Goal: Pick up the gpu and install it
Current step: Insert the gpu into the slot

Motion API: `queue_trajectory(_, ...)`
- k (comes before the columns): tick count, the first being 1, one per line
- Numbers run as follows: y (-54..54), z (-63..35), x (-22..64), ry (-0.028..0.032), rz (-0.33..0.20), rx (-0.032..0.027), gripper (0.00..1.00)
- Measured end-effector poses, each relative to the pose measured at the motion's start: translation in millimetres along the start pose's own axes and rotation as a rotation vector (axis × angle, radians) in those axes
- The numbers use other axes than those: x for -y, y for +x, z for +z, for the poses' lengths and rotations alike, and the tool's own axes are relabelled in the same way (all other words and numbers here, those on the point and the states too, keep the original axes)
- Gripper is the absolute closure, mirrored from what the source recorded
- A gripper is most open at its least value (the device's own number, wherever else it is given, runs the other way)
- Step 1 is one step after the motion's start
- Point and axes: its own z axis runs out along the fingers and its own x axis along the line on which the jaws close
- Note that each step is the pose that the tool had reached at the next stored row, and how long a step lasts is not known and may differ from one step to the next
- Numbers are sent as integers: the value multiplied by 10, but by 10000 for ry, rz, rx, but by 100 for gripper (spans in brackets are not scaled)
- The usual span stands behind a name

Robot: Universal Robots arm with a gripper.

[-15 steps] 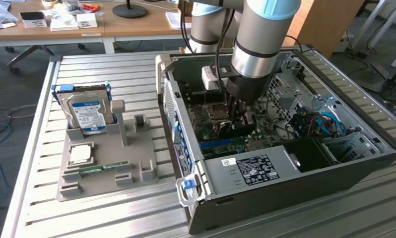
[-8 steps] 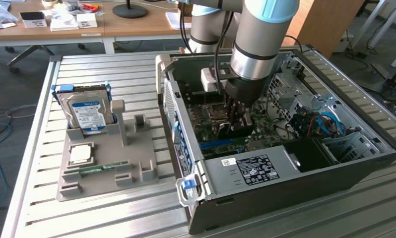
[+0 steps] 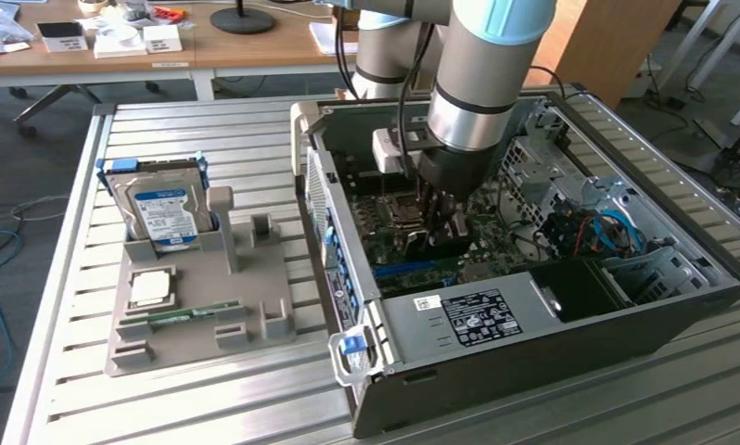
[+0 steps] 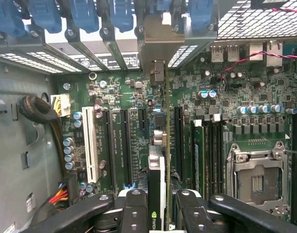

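While the pincer (image 4: 160, 216) pinches the gpu (image 4: 157, 184) edge-on betw its two fingers (image 4: 133, 211), the card sits deep inside the case (image 3: 531, 385), directly under the pincer and upright over the board (image 4: 221, 87). Can't tell whether its edge is in a slot or just above one; the card body hides that.

Biggest risk, imo: the case frame. The bracket (image 4: 160, 41), at the card's end farthest from the pincer, is right at the rear openings by the blue latches (image 4: 121, 14). If it's off to one side it prob catches the frame, and the card tilts or twists in the grip.

Next: the board. Pushing down w/ the edge off-line would load the board instead of a slot, flexing it or chipping the connector. Long black slots (image 4: 124, 141) run parallel and close to the card, so landing one over is an easy miss.

Then neighbours. Ram (image 4: 199, 150) stands just beside the card on the socket (image 4: 257, 177) side; a leaning card could scrape it. The white slot (image 4: 90, 141) and caps (image 4: 69, 150) lie farther out on the other side, so are less likely hit.

Smallest: the grip itself. The fingers hold only the card's upper edge, so a snag low down or at the bracket has leverage and could pivot the card or slip it.
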Motion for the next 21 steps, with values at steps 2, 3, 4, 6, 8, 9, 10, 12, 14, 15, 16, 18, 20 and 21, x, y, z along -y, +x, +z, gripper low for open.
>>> queue_trajectory(2,0,5,-5,1,7,0,73)
queue_trajectory(3,1,5,-7,0,8,-1,73)
queue_trajectory(4,1,6,-7,0,8,-2,73)
queue_trajectory(6,1,6,-7,0,9,-1,73)
queue_trajectory(8,1,7,-8,0,11,0,73)
queue_trajectory(9,0,8,-10,0,14,1,73)
queue_trajectory(10,1,8,-12,1,15,0,73)
queue_trajectory(12,1,9,-18,1,19,2,73)
queue_trajectory(14,2,9,-23,1,22,0,73)
queue_trajectory(15,2,9,-23,1,22,-1,73)
queue_trajectory(16,2,10,-24,0,23,0,73)
queue_trajectory(18,2,10,-26,0,28,0,73)
queue_trajectory(20,2,10,-30,1,32,-1,73)
queue_trajectory(21,2,11,-32,1,33,0,73)
